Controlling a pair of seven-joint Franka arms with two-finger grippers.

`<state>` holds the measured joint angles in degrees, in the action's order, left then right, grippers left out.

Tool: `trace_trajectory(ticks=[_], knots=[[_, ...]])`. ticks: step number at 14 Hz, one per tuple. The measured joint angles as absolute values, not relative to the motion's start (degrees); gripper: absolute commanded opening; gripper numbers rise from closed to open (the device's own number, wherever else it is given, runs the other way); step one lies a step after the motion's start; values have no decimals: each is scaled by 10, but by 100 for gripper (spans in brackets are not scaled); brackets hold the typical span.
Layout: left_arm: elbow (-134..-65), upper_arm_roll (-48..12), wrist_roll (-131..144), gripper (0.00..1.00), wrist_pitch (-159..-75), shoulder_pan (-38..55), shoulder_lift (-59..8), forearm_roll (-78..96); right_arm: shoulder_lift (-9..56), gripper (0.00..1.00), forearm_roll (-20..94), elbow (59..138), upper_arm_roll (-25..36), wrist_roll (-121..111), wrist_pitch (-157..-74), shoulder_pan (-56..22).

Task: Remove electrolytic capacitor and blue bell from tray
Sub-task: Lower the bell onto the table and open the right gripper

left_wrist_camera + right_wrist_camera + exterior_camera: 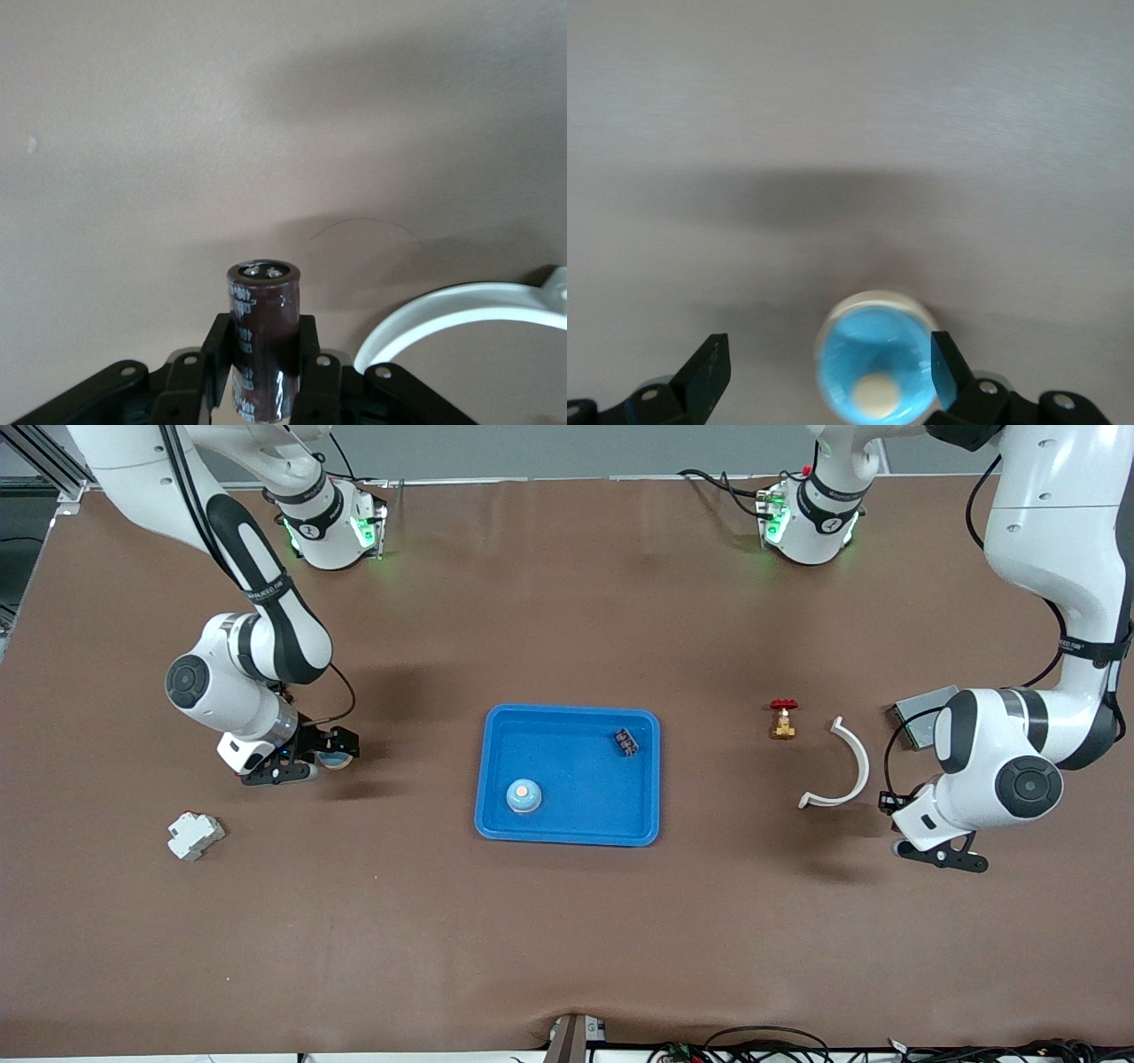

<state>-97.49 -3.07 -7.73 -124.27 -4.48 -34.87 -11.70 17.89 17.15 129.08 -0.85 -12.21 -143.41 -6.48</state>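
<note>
The left claw (264, 376) is clamped on the capacitor (264, 310), off the tray (567, 717) toward the left arm's end. The right claw (828, 363) gapes wide around a blue bell (873, 372) on the tabletop (567, 939), off the tray toward the right arm's end. Another bell (524, 796) sits in the tray.

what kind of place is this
Probably a robotics lab bench: two white Franka arms bolted to a brown-covered table, a bright blue shallow plastic tray, loose parts like a small brass valve with red handwheel.

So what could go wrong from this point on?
The right gripper stands open around the blue bell, with one finger very close to it, so lifting away could knock it. The left gripper holds the capacitor on its side beside the white curved piece; once released, it might roll against that piece.
</note>
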Motion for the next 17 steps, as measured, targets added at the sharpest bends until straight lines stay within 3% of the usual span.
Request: trace_trajectory(ticks=[3,10,17], knots=[[-981,-31,-78,0,-1243,-52,-352,-117,159,100,154,1228,-9,-67,-1342,-78],[-991,-31,-76,0,-1243,-53,-364,-117,162,100,116,1159,-15,182,-1331,-192],[-991,-31,-75,0,-1243,-54,-373,-117,266,100,24,1022,-15,419,-1315,-290]])
